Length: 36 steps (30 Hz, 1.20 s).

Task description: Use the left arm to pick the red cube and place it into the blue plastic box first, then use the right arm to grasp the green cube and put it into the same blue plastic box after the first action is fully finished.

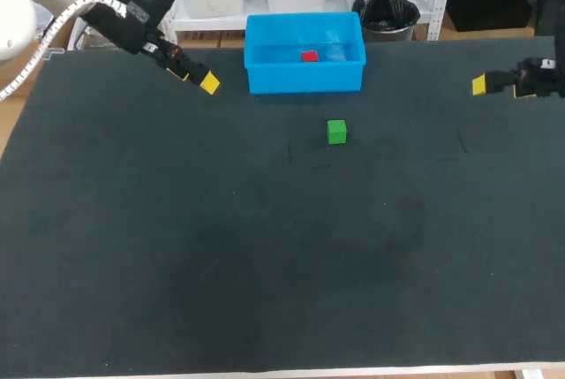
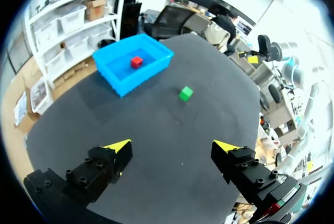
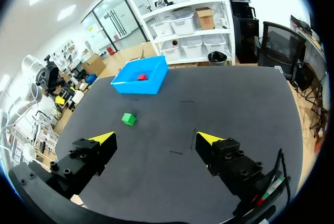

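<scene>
Red cube (image 1: 309, 56) sits in blue box (image 1: 305, 77); right arm (image 1: 538, 77) seemingly cropped.

We see the blue plastic box (image 1: 305, 79) at the far middle of our dark desk (image 1: 265, 246), with the red cube (image 1: 309, 56) lying inside it on its floor. The green cube (image 1: 336, 132) sits on the desk in front of the box, a little toward our right and apart from its wall. Our left gripper (image 1: 209, 82) hangs over the desk to the left of the box, near it but not touching. Our right gripper (image 1: 478, 86) is at the desk's far right edge, well apart from the box and the green cube.
</scene>
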Each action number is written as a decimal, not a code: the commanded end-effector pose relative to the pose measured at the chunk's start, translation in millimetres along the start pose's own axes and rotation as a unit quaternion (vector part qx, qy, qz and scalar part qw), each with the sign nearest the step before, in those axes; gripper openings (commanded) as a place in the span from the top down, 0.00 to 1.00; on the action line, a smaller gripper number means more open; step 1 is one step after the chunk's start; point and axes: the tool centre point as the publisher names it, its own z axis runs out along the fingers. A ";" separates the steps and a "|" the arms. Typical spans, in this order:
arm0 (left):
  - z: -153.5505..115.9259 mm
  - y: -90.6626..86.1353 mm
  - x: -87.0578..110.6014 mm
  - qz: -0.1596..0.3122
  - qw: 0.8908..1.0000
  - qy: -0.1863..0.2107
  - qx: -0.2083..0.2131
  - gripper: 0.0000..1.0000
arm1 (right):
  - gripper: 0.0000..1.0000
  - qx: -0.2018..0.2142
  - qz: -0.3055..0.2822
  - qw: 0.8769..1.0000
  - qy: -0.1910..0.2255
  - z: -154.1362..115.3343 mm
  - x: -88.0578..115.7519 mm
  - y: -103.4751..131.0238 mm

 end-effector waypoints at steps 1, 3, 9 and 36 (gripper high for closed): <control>0.2 0.6 1.0 0.002 1.000 -0.002 0.001 0.00 | 0.00 0.013 -0.003 1.000 0.009 1.8 -5.0 -2.1; 0.2 0.6 1.0 0.002 1.000 -0.002 0.001 0.00 | 0.00 0.024 -0.002 0.999 0.021 5.0 -6.7 -4.0; 0.2 0.6 1.0 0.002 1.000 -0.002 0.001 0.00 | 0.00 0.044 -0.006 0.997 0.056 18.9 -10.2 -2.3; 0.2 0.6 1.0 0.002 1.000 -0.002 0.001 0.00 | 0.00 0.052 -0.044 0.990 0.120 86.6 -46.8 60.9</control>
